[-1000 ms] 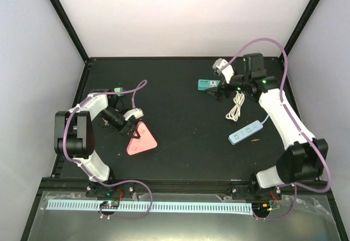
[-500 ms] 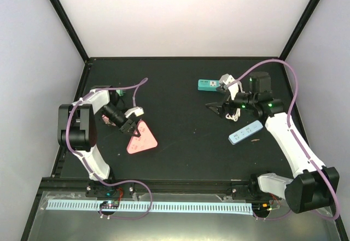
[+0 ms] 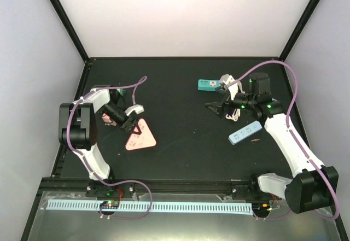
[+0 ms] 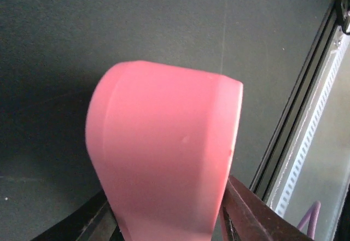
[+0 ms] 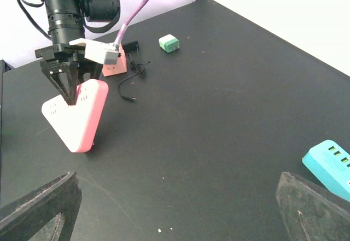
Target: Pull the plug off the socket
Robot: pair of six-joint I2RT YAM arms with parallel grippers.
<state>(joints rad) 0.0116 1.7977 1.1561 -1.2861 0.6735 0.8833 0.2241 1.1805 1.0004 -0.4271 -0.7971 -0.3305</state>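
Although the overhead view counts three socket blocks, I take the pink triangular socket [image 3: 141, 139] as my reference for all positions. The left gripper [image 3: 132, 124] pinches its left edge. The right gripper [image 3: 220, 109] hangs well to the socket's right, fingers spread wide with nothing between them. One teal strip [image 3: 206, 84] lies right of and behind the socket, and one light-blue strip [image 3: 245, 132] lies level with it, further right. One green plug [image 5: 169, 42] lies loose behind the socket, apart from it. Only the right wrist view shows the socket tipped up on edge under the clamped fingers. It also shows one small pink block [image 5: 116, 63] and one black lead [image 5: 131, 83] behind it. The left wrist view shows just the socket's pink face.
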